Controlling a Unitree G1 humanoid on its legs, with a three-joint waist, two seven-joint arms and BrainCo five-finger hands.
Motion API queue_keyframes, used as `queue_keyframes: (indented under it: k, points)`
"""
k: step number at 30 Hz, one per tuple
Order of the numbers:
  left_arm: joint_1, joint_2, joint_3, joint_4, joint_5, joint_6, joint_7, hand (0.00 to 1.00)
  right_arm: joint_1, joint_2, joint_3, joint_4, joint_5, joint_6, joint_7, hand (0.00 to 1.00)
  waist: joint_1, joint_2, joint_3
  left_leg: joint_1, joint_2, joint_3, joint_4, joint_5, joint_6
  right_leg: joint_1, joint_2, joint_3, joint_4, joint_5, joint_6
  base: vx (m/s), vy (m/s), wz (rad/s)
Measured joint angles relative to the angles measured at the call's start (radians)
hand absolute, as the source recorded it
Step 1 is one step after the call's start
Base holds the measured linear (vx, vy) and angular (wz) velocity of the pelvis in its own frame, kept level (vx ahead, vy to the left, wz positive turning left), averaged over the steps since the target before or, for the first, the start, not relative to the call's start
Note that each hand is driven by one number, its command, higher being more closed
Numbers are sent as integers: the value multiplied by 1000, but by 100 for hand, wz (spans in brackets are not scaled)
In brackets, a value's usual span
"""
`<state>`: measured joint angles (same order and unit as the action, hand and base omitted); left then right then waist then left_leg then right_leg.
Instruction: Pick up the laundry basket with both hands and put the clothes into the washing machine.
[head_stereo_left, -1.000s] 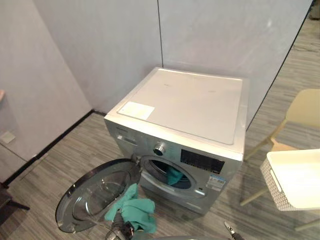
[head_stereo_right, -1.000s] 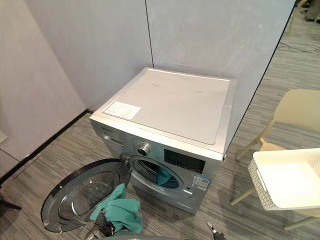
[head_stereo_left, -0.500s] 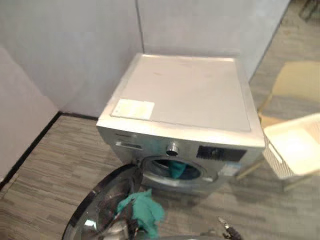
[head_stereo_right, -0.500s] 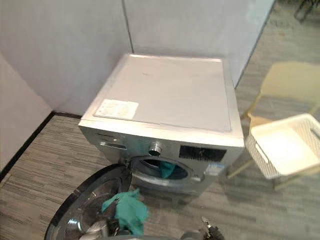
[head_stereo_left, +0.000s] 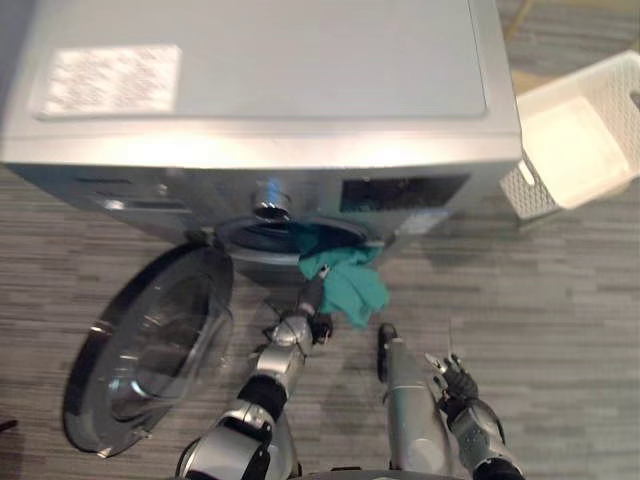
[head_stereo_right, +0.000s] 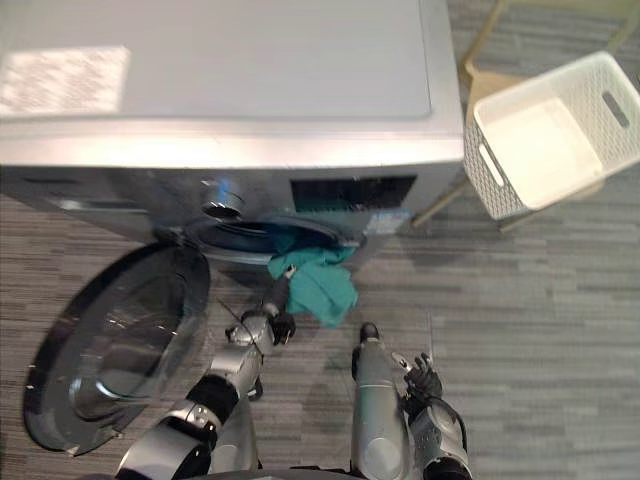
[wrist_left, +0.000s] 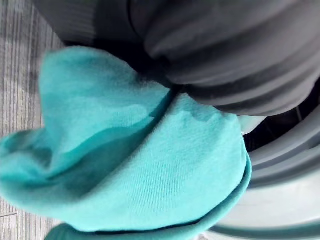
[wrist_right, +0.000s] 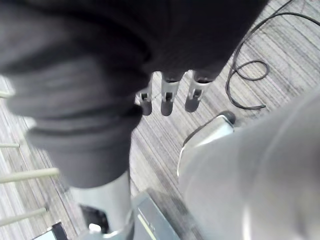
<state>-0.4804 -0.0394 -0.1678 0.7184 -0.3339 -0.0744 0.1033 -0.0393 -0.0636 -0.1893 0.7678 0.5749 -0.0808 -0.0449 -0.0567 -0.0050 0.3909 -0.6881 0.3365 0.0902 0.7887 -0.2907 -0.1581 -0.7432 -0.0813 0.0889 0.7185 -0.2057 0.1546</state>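
Straight, dark-tipped fingers (wrist_right: 167, 97) hang loose and apart on the robot's right hand (head_stereo_left: 455, 385), which holds nothing and hovers low over the grey plank floor (head_stereo_left: 560, 300), well clear of the laundry. The left hand (head_stereo_left: 313, 298) reaches up to the underside of a teal cloth (head_stereo_left: 345, 285); it is buried in the folds and grips the fabric. The cloth is a soft, matte knit, bunched into thick rounded folds. It hangs from the left hand in front of the drum opening (head_stereo_left: 260, 238), while another teal cloth lies dark inside the drum. The silver washing machine (head_stereo_left: 280, 90) is a front-loader with a round dial (head_stereo_left: 270, 205) above the opening and a pale label (head_stereo_left: 110, 78) on its flat top. Its round glass door (head_stereo_left: 150, 350) swings wide open to the robot's left. To the right, beside the machine, a white perforated laundry basket (head_stereo_right: 500, 180) sits empty on a pale chair (head_stereo_right: 483, 85).
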Motion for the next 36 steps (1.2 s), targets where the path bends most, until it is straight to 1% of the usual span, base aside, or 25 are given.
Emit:
queue_keyframes:
  k: [2, 3, 5, 6, 7, 8, 10, 12, 14, 15, 18, 19, 20, 21, 23, 25, 27, 28, 29, 30, 31, 32, 33, 34, 36]
  points:
    - [-56, 13, 68, 9, 0, 1, 34, 100, -2, 2, 3, -8, 15, -2, -7, 0, -9, -14, 28, -48, 6, 0, 16, 0, -1, -52, 4, 3, 15, 9, -7, -89, -37, -21]
    - [-102, 39, 119, 29, -4, 1, 53, 100, -3, 3, 3, -8, 17, -2, -17, 0, -9, -21, 41, -90, 17, 3, 30, 1, -1, -97, 13, 6, 22, 17, -13, -56, -29, -22]
    - [-156, 74, 187, 42, -23, 1, 70, 100, -4, 2, 2, -12, 27, -11, -21, 0, -13, -24, 54, -137, 23, 5, 36, 2, -2, -147, 17, 6, 20, 33, -19, -17, -19, -24]
    - [-199, 110, 232, 46, -39, 1, 84, 100, -5, 2, 2, -20, 42, -15, -26, 0, -11, -25, 66, -173, 39, 9, 47, 4, 0, -183, 29, 9, 19, 45, -18, 31, -12, -33]
    - [-230, 141, 262, 47, -53, 0, 97, 100, -7, 5, 3, -29, 46, -22, -30, 0, -9, -25, 71, -200, 50, 9, 61, 6, 3, -210, 40, 10, 20, 58, -27, 41, -7, -36]
    - [-249, 163, 278, 47, -60, 0, 101, 100, -9, 8, 3, -40, 51, -25, -33, 0, -9, -26, 75, -216, 54, 8, 67, 6, 3, -226, 45, 12, 21, 65, -20, 82, 11, -29]
    - [-323, 233, 304, 48, -93, -1, 112, 100, -22, 16, 4, -79, 65, -35, -37, 0, -11, -28, 112, -250, 66, 11, 84, 9, -2, -256, 51, 12, 22, 72, -18, 90, 32, -17]
    - [-396, 287, 326, 47, -121, -2, 116, 100, -22, 17, 14, -109, 78, -49, -36, 0, -9, -30, 121, -285, 68, 18, 91, 8, 0, -290, 51, 17, 21, 78, -12, 88, 59, -9]
    - [-446, 332, 329, 43, -142, -1, 118, 100, -22, 17, 27, -130, 88, -55, -30, 0, -9, -35, 129, -296, 70, 27, 96, 8, 1, -300, 52, 21, 13, 82, -10, 83, 74, -9]
    - [-465, 360, 329, 14, -160, -1, 120, 100, -22, 17, 30, -133, 93, -66, -18, 0, -10, -34, 130, -302, 72, 31, 96, 7, 2, -302, 52, 21, 4, 83, -9, 67, 71, -9]
    - [-521, 430, 327, -74, -204, -11, 138, 100, -20, 17, 31, -133, 103, -69, -14, 0, -7, -34, 130, -307, 76, 39, 90, 7, 2, -302, 52, 20, -15, 90, -8, 60, 70, -5]
    - [-559, 474, 327, -100, -218, -19, 143, 100, -19, 17, 31, -133, 105, -69, -13, 0, -7, -34, 130, -309, 76, 40, 88, 7, 2, -302, 52, 19, -21, 93, -7, 32, 43, -1]
    - [-581, 496, 327, -108, -227, -27, 147, 100, -16, 16, 31, -133, 105, -69, -11, 0, -6, -33, 130, -309, 76, 40, 86, 7, 2, -302, 52, 20, -22, 93, -7, 34, 50, 0]
    - [-600, 509, 316, -107, -252, -62, 164, 100, -10, 16, 31, -133, 113, -69, -2, 0, -7, -34, 132, -312, 76, 41, 84, 7, 3, -303, 52, 18, -25, 95, -6, 29, 47, 2]
    - [-619, 521, 265, -108, -266, -59, 163, 100, 9, 11, 30, -133, 124, -69, 10, 0, 1, -32, 138, -321, 76, 41, 84, 8, 3, -312, 52, 16, -25, 96, -8, 23, 42, 0]
    - [-666, 564, 193, -108, -271, -64, 163, 100, 38, 1, 30, -128, 128, -68, 27, 0, 15, -31, 139, -339, 76, 41, 90, 9, 5, -333, 52, 17, -17, 97, -9, 14, 33, -2]
    - [-684, 582, 147, -109, -267, -69, 166, 100, 65, -7, 30, -128, 132, -68, 33, 0, 19, -30, 139, -350, 76, 39, 97, 9, 5, -346, 52, 17, -6, 97, -10, 16, 37, 0]
    - [-687, 610, 97, -109, -245, -70, 202, 100, 90, -17, 29, -129, 140, -69, 49, 0, 20, -28, 140, -359, 76, 34, 105, 9, 5, -352, 52, 16, 0, 98, -11, 9, 40, 1]
    - [-687, 616, 88, -109, -235, -70, 212, 100, 95, -20, 29, -129, 141, -69, 50, 0, 20, -28, 140, -361, 76, 33, 106, 9, 5, -353, 52, 16, 1, 98, -11, -1, 35, 2]
    - [-687, 639, 52, -113, -166, -69, 266, 0, 119, -26, 27, -136, 143, -72, 50, 0, 21, -28, 140, -373, 76, 27, 116, 9, 5, -363, 52, 14, 10, 98, -11, -10, 37, 2]
    - [-687, 673, 20, -121, 4, -58, 358, 0, 137, -27, 22, -137, 144, -87, 50, 0, 21, -28, 140, -392, 76, 20, 125, 9, 6, -377, 52, 11, 15, 99, -12, -11, 39, 2]
    - [-689, 690, 10, -123, 81, -51, 394, 0, 143, -28, 21, -137, 147, -94, 49, 0, 20, -28, 140, -401, 76, 17, 129, 8, 6, -383, 52, 9, 16, 100, -14, -12, 53, -1]
    - [-694, 715, -5, -126, 217, -24, 452, 0, 152, -31, 21, -134, 156, -103, 47, 0, 19, -27, 141, -417, 76, 11, 137, 8, 7, -395, 52, 7, 18, 103, -14, -6, 40, -1]
    - [-703, 726, -26, -131, 291, 4, 477, 0, 157, -33, 22, -132, 162, -109, 47, 0, 19, -26, 141, -425, 76, 8, 140, 8, 7, -399, 52, 6, 18, 104, -13, -2, 53, 1]
    - [-717, 727, -46, -132, 403, 40, 488, 0, 157, -35, 31, -130, 164, -114, 47, 0, 22, -24, 142, -435, 75, -2, 148, 8, 7, -399, 51, -1, 19, 104, -13, 10, 56, 3]
